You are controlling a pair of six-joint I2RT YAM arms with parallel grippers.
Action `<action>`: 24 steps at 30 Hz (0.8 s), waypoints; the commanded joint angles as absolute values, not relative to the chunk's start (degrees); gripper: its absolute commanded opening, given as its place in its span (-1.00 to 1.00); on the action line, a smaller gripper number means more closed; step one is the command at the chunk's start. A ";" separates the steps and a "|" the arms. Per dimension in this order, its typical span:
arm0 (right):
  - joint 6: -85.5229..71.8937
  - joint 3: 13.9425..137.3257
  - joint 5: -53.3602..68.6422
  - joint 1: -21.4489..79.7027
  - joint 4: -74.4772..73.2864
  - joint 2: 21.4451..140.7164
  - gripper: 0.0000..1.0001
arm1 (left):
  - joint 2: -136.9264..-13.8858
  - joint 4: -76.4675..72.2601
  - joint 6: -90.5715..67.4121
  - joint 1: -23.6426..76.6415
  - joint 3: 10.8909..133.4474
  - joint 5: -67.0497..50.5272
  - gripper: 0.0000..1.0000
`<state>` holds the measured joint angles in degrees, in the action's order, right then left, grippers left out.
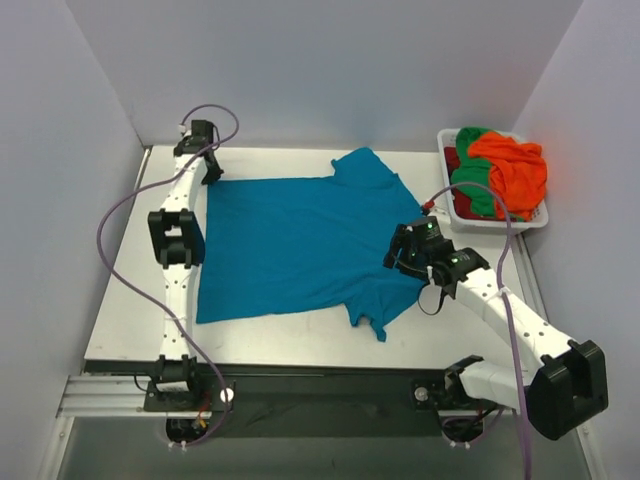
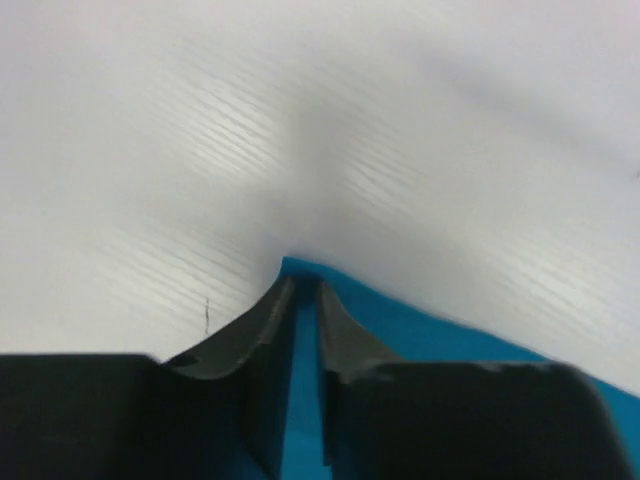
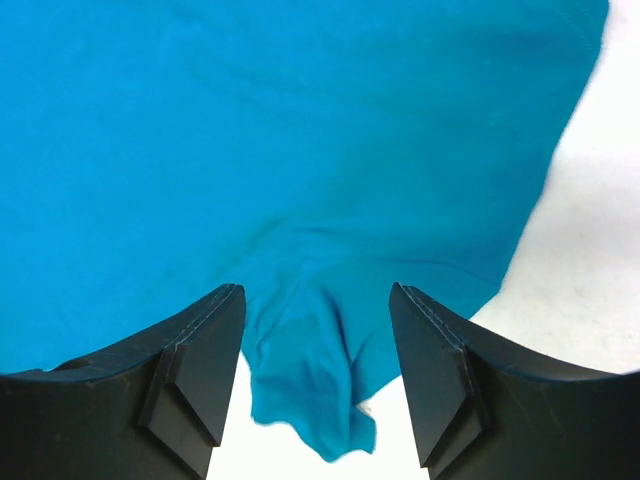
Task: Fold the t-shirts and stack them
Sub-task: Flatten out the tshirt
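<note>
A teal blue t-shirt (image 1: pixel 300 240) lies spread flat on the white table, its hem to the left and its sleeves to the right. My left gripper (image 1: pixel 212 172) is at the shirt's far left corner. In the left wrist view its jaws (image 2: pixel 303 285) are shut on that teal corner (image 2: pixel 450 330), low over the table. My right gripper (image 1: pixel 400 252) is open over the shirt's right side. In the right wrist view (image 3: pixel 315 295) the near sleeve (image 3: pixel 310 390) lies bunched between the open fingers, not gripped.
A white plastic basket (image 1: pixel 490 222) stands at the back right and holds an orange shirt (image 1: pixel 515 165), a green shirt (image 1: pixel 475 185) and a dark red one (image 1: pixel 452 160). Grey walls close in the table on the left, back and right.
</note>
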<state>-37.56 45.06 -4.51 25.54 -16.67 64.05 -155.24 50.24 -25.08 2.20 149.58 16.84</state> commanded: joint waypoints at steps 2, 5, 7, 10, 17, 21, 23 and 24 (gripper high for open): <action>-34.72 49.39 -2.20 25.76 -17.75 69.25 0.24 | -150.96 48.20 -27.66 -2.62 146.26 4.35 -0.28; -34.89 48.78 -1.67 25.58 -17.75 71.54 0.25 | -142.77 38.42 -28.13 -2.20 133.73 -1.74 0.18; -35.68 46.85 -2.28 25.40 -17.23 71.81 0.26 | -139.85 39.10 -26.72 -0.62 132.63 -0.45 0.39; -37.78 43.96 -2.81 23.83 -16.53 72.33 0.23 | -132.39 39.03 -27.33 -0.53 127.02 -0.53 0.41; -41.91 35.35 -0.44 19.16 -13.98 69.27 0.01 | -106.40 33.84 -34.35 -0.53 95.23 3.16 0.36; -44.82 31.65 0.36 24.25 -12.57 66.19 0.01 | -91.61 30.07 -40.77 -0.53 72.65 3.77 0.34; -46.84 29.46 -3.32 27.59 -13.09 64.09 0.02 | -82.50 28.31 -43.49 1.32 60.77 4.65 0.33; -48.76 28.66 -4.21 27.68 -13.18 63.20 0.04 | -79.57 29.08 -44.55 1.41 57.60 6.57 0.33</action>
